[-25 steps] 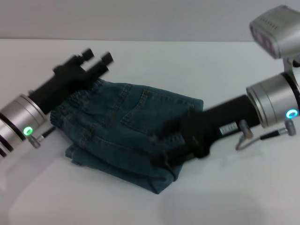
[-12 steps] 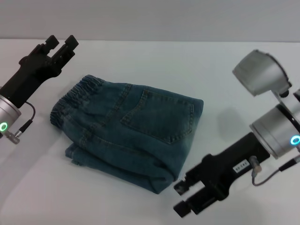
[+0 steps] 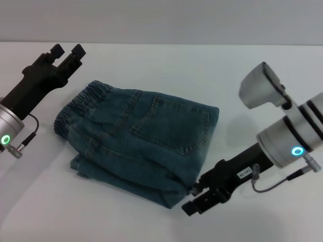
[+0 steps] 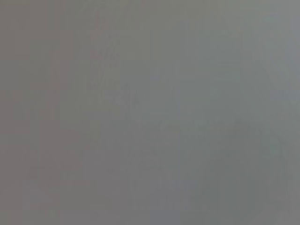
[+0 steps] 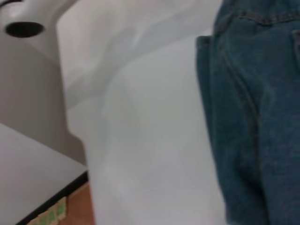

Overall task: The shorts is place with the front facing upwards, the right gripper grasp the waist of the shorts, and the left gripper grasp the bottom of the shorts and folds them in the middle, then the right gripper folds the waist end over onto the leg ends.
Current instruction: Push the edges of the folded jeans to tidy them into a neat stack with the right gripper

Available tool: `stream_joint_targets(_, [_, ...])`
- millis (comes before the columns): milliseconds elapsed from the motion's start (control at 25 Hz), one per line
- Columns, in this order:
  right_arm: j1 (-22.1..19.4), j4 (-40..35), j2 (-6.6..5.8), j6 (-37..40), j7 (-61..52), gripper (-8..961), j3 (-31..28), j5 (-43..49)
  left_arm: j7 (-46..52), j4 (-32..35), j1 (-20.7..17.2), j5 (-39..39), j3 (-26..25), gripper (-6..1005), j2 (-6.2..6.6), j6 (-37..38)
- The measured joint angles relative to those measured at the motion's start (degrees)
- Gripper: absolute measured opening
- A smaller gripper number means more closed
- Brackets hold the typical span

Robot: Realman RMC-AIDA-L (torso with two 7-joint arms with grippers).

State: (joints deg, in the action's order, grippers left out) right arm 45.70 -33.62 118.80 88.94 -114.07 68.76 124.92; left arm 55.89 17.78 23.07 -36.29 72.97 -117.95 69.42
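The blue denim shorts [image 3: 141, 136] lie folded into a compact bundle in the middle of the white table [image 3: 166, 60], elastic waistband [image 3: 83, 98] at the left and a back pocket [image 3: 171, 126] on top. My left gripper [image 3: 67, 52] hovers off the waistband's far left corner, open and empty. My right gripper [image 3: 192, 199] sits just off the bundle's near right corner, open, holding nothing. The right wrist view shows the shorts [image 5: 253, 108] beside bare table [image 5: 150, 140]. Nothing but plain grey appears in the left wrist view.
A grey wall [image 3: 161, 20] runs behind the table's far edge. In the right wrist view the table's edge and a strip of floor [image 5: 47, 211] show beyond the bare surface.
The left gripper has pulled away toward the far left, and the right has come down by the near right corner of the shorts. The folded shorts stay put.
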Motion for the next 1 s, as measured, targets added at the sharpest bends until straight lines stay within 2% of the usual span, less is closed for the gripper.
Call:
stream_joint_targets(480, [0.04,0.62,0.06,-8.61,-0.01,627,-0.51,-1.34,0.00,-1.38,0.22,-0.12,0.03,624,-0.08,-0.09])
stream_joint_targets(720, [-2.74,-1.81,-0.21,-12.14,-0.01,627,-5.04,-1.47,0.00,-1.45,0.22,-0.22,0.05,617,-0.09,-0.09])
stream_joint_targets(840, [-5.16,-5.19,-0.18,-10.46,-0.03,627,-6.83,-3.47,0.00,-1.45,0.16,-0.03,0.04,614,-0.04,-0.09])
stream_joint_targets(1000, [-9.47,-11.26,-0.24,-3.35,1.62,627,-7.00,-10.66,0.19,-1.02,-0.25,0.16,-0.25,610,0.00,-0.12])
